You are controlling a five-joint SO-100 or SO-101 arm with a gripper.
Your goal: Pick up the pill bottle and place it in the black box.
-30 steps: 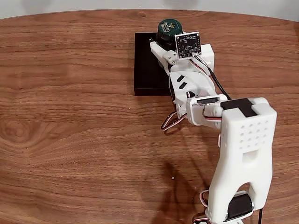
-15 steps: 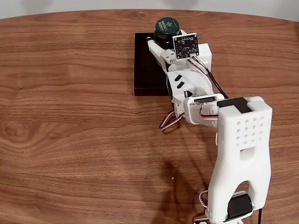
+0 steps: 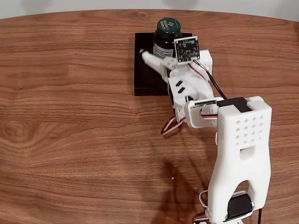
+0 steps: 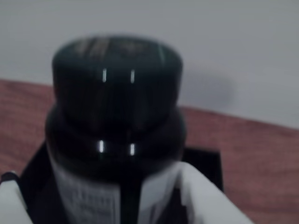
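The pill bottle, dark brown with a green gold-printed cap and a white label, stands upright in the black box near its far edge. My gripper reaches over the box from the near right and is open, one jaw swung out to the left of the bottle, the other under the small camera board. In the wrist view the bottle is very close and blurred. One white finger sits against its lower right, while the other finger stands apart at the left edge. The box shows behind.
The wooden table spreads wide to the left and front of the box. My white arm and its base take up the near right. A pale wall runs along the table's far edge.
The bottle went from tilted in the grip to standing upright in the box. The left jaw has swung outward, away from the bottle, and the wrist has shifted slightly.
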